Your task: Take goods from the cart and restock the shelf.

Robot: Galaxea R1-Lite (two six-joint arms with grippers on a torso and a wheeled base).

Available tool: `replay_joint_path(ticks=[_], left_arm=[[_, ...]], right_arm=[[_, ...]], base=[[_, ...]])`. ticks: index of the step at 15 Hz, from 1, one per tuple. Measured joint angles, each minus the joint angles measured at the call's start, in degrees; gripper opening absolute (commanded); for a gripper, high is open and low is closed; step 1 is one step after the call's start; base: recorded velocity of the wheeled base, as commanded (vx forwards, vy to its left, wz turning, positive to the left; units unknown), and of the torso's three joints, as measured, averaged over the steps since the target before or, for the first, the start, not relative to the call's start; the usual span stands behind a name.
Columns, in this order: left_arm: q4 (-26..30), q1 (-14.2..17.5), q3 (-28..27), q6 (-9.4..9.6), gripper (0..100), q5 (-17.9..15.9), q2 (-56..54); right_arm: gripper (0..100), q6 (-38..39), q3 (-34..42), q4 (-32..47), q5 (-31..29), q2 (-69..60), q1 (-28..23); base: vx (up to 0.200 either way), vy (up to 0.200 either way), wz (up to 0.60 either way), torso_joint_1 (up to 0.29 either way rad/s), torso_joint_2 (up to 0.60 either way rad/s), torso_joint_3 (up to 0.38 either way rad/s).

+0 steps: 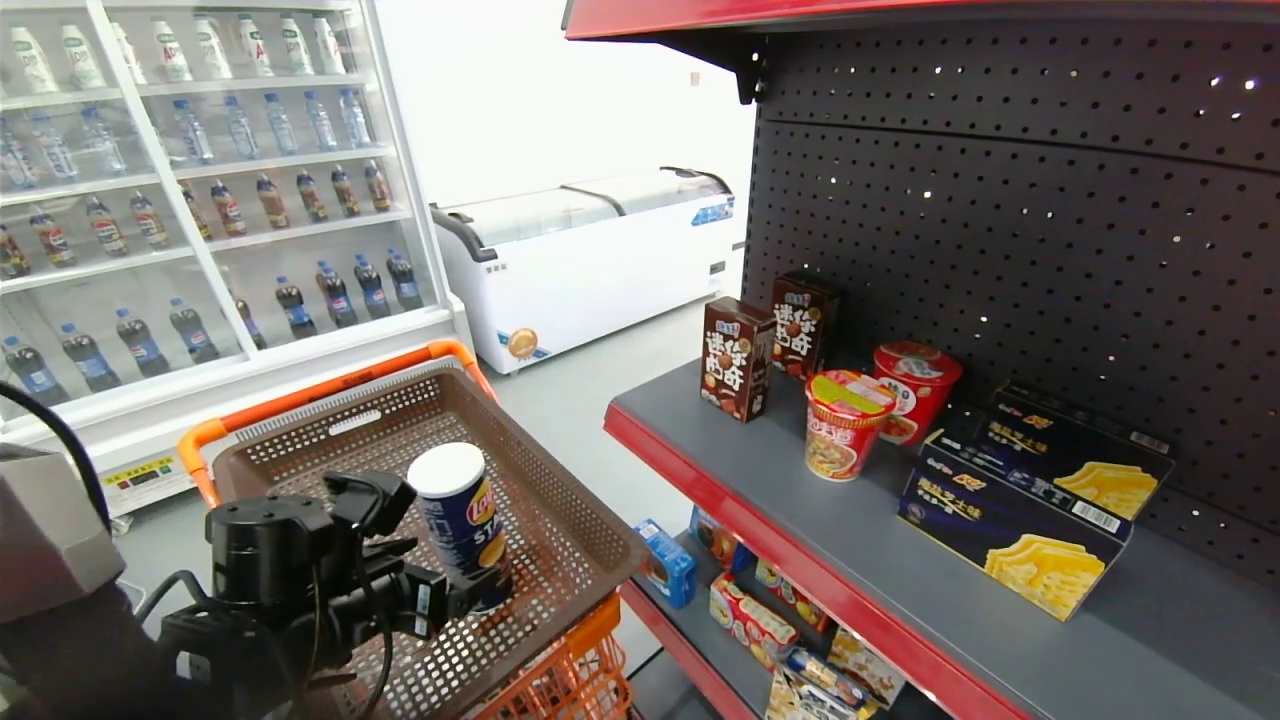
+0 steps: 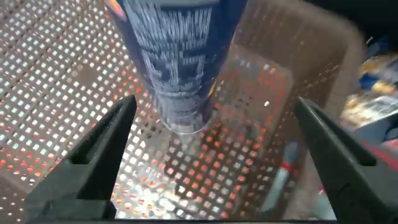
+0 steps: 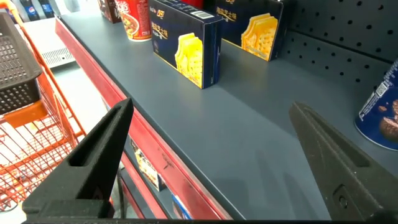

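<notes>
My left gripper [image 2: 214,158] is spread wide, clamping nothing; blue chips can [image 1: 460,520] upright inside the brown basket [image 1: 570,470], just ahead of my fingers; my right gripper [image 3: 211,162] also spread, over the grey shelf [image 1: 760,470] beside the basket.

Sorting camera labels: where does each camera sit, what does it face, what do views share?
Head view: on the head, facing down at brown perforated plastic basket and grey shelf; left arm shows.
Left wrist view: above the basket, facing blue cylindrical chip can; open left pincer shows.
Right wrist view: over the shelf, facing dark blue boxes; open right pincer shows.
Shared: head and left wrist show basket and can.
</notes>
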Motion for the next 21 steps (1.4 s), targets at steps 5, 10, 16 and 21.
replay_joint_path(ticks=[5,10,16,21], left_arm=[[-5.61,0.23,-3.47,2.02,100,0.22,6.4],[-5.06,0.33,-7.58,3.4,0,0.2,9.68],[-5.11,0.23,-7.34,2.82,0,3.64,8.52],[3.58,0.91,-2.54,0.83,0,4.13,-5.71]], right_arm=[[100,0.0,0.0,0.0,0.0,0.0,0.0],[100,-0.01,0.0,0.0,0.0,0.0,0.0],[100,0.0,0.0,0.0,0.0,0.0,0.0],[100,-0.01,0.0,0.0,-0.02,0.0,0.0]], base=[[0.0,0.0,0.0,0.0,0.0,0.0],[0.0,0.0,0.0,0.0,0.0,0.0],[0.0,0.0,0.0,0.0,0.0,0.0],[0.0,0.0,0.0,0.0,0.0,0.0]])
